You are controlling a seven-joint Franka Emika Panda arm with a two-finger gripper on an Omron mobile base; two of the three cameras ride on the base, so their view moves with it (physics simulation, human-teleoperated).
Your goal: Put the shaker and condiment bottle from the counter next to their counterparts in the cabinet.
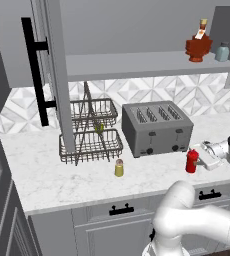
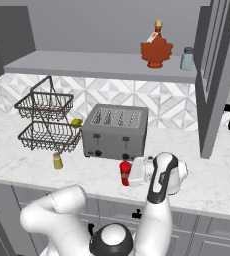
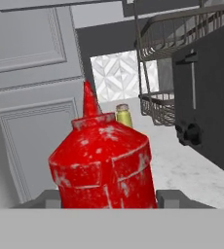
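Note:
The red condiment bottle stands upright on the marble counter, in front of the toaster's right end. My gripper reaches it sideways from the right. In the hand view the bottle sits between the fingertips, which touch both its sides. The yellowish-green shaker stands further left on the counter. On the cabinet shelf stand the counterparts, a dark-red bottle and a blue-grey shaker.
A grey toaster stands just behind the bottle. A two-tier wire basket is to its left. The open cabinet door with its black bar handle hangs over the counter's left part.

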